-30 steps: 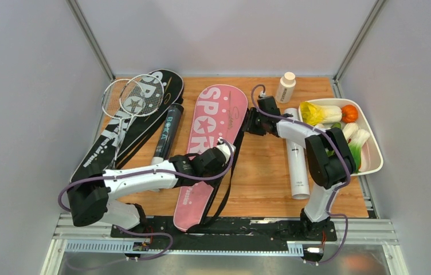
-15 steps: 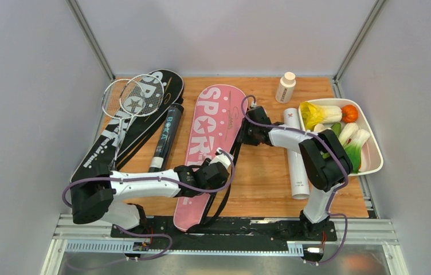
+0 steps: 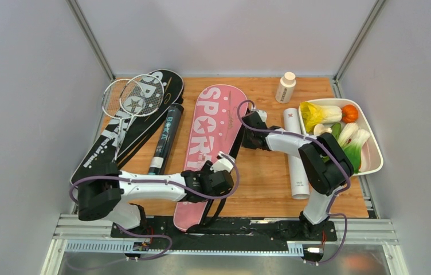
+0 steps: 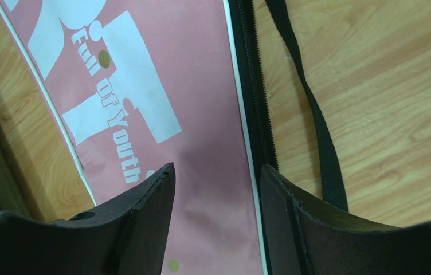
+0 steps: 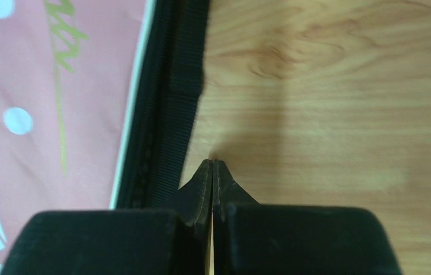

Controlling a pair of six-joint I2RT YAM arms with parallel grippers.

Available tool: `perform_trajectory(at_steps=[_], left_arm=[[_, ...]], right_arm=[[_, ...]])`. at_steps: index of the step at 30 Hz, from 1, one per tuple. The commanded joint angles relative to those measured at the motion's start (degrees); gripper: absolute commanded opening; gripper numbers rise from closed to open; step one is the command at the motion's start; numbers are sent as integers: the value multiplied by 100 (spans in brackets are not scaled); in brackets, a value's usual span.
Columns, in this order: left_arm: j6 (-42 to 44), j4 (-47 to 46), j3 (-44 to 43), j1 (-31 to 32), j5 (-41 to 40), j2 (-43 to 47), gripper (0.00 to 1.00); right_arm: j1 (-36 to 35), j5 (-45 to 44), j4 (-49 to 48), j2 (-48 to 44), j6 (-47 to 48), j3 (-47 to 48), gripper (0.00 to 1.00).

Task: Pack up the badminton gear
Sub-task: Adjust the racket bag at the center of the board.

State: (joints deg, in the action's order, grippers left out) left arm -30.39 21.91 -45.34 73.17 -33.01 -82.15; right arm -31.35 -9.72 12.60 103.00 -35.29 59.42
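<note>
A pink racket bag point(image 3: 213, 134) lies in the middle of the table, its black strap point(image 4: 310, 109) trailing on the wood. My left gripper point(image 3: 220, 172) hovers open over the bag's narrow lower part point(image 4: 213, 189), one finger above the pink cloth, the other at its black zip edge. My right gripper point(image 3: 244, 136) is shut with nothing between its fingers, its tips point(image 5: 213, 162) on bare wood just right of the bag's zip edge point(image 5: 164, 103). Two white rackets point(image 3: 128, 102) rest on a black bag point(image 3: 130, 123). A black tube point(image 3: 166, 136) and a white tube point(image 3: 296, 154) lie either side.
A white bottle point(image 3: 285, 87) stands at the back. A white tray point(image 3: 373, 157) of toy vegetables sits at the right edge, close to my right arm. Grey walls close in left, right and behind.
My right gripper has moved toward me and down beside the pink bag's edge and shut. My left gripper has slid down the bag toward its narrow end, still open.
</note>
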Motion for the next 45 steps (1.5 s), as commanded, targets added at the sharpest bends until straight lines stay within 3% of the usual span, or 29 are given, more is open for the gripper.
perform_trajectory(at_steps=[1, 17, 33, 45], left_arm=[[-130, 44, -329, 78, -398, -612, 64], [-541, 765, -1023, 479, -867, -2112, 66], [-936, 795, -1014, 718, -525, -1594, 68], [-1229, 1089, -1035, 717, -533, -1748, 61]], right_arm=[[32, -416, 314, -470, 25, -346, 0], [258, 114, -167, -1147, 118, -885, 0], [345, 128, -214, -1610, 180, -1080, 1], [348, 175, -277, -1726, 160, -1161, 2]])
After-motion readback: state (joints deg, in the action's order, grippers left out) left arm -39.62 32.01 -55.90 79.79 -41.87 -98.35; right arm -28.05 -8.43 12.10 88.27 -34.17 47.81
